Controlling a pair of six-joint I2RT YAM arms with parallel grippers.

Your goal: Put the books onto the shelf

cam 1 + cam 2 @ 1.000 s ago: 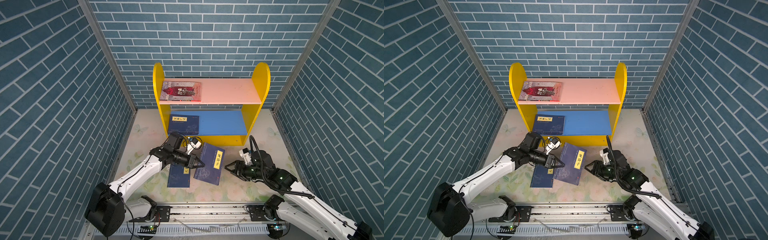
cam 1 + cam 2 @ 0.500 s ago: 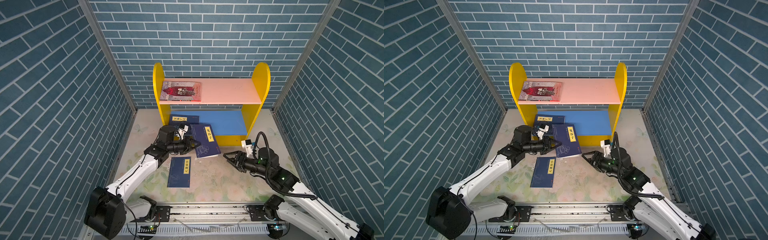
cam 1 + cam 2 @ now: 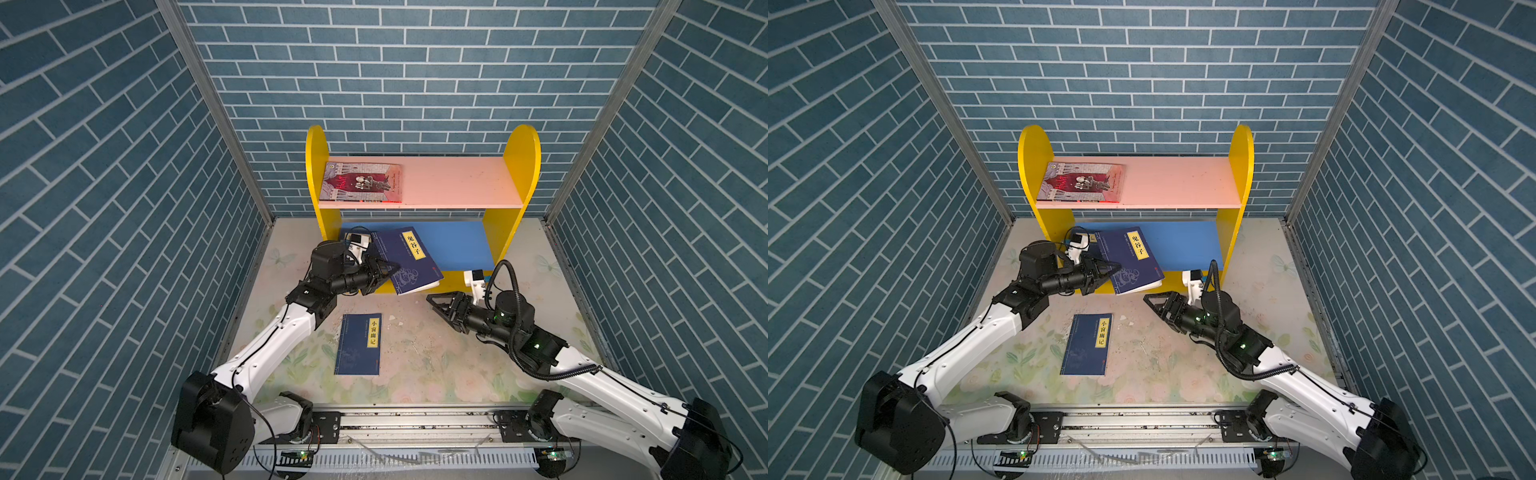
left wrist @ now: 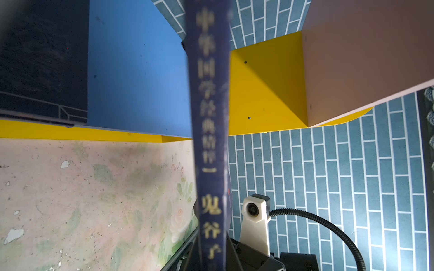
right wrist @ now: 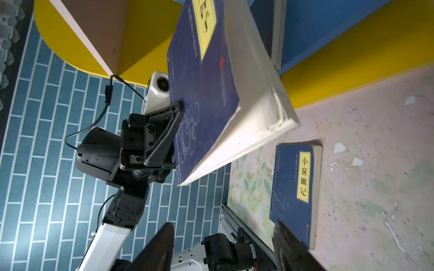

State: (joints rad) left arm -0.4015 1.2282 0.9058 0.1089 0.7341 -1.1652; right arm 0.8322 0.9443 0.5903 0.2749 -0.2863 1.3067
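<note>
The step in hand is placement of a carried book on the lower tier. The left gripper (image 3: 385,269) is closed on the spine-side edge of the navy book (image 3: 409,257) with the yellow title label. It holds the book tilted, with the far end over the front of the blue lower board (image 3: 457,245) and the near corner hanging past the front edge of the shelf (image 3: 525,166), above the table (image 3: 436,374). The left wrist view shows a second navy book (image 4: 42,61) lying flat on that board, just beside the carried one. The illustrated book (image 3: 361,183) lies flat at the left end of the pink upper board (image 3: 457,183). One more navy book (image 3: 359,345) lies flat on the table, well apart from the shelf, and is not yet shelved. The right gripper (image 3: 435,302) hovers empty near the shelf's right foot, its jaws spread apart. For the next move, level the carried book and advance it further over the blue board until most of its area is supported. Release only then, because a release at the present tilt would likely let the book slide off the front edge. Keep the book clear of the underside of the pink board and of the book beside it. The book on the table is then the likely next pickup, and either gripper appears able to reach it.
</note>
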